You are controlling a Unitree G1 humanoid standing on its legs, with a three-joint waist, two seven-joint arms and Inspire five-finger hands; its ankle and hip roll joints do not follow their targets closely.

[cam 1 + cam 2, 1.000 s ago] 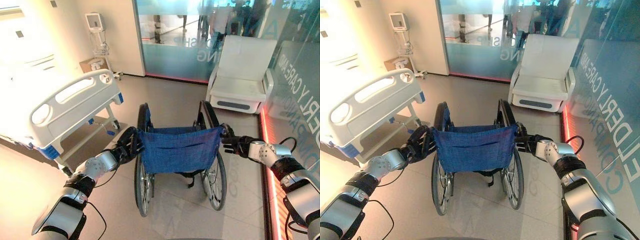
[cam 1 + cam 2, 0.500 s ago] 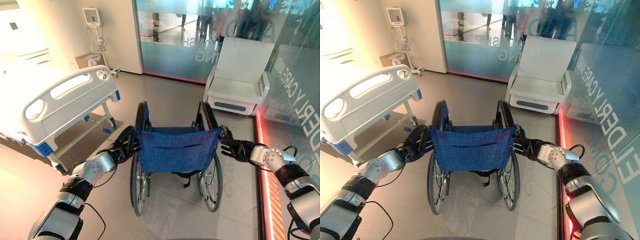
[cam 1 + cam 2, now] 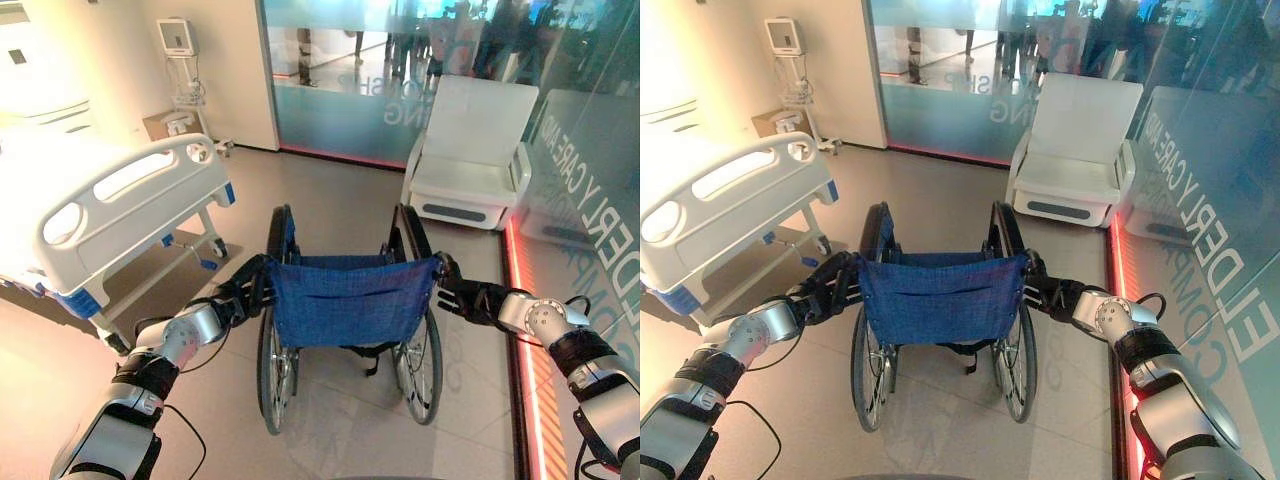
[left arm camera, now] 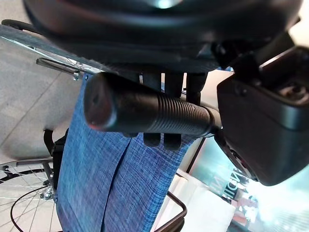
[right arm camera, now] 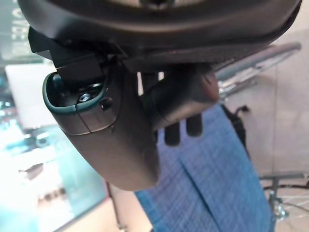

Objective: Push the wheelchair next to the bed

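Wheelchair [image 3: 345,320] seen from behind, its blue backrest toward me and its long axis running straight away, front end aimed at the glass wall, left of the white armchair [image 3: 470,155]. It stands on the tiled floor [image 3: 350,430] in the middle of the room — the bed [image 3: 110,215] lies off to its left, footboard nearest, a bare strip of floor between them. My left hand [image 3: 243,295] is clenched round the left push handle [image 4: 145,112]; my right hand [image 3: 465,298] is wrapped round the right push handle [image 5: 181,96] — both wrist views show fingers curled under the ribbed grips
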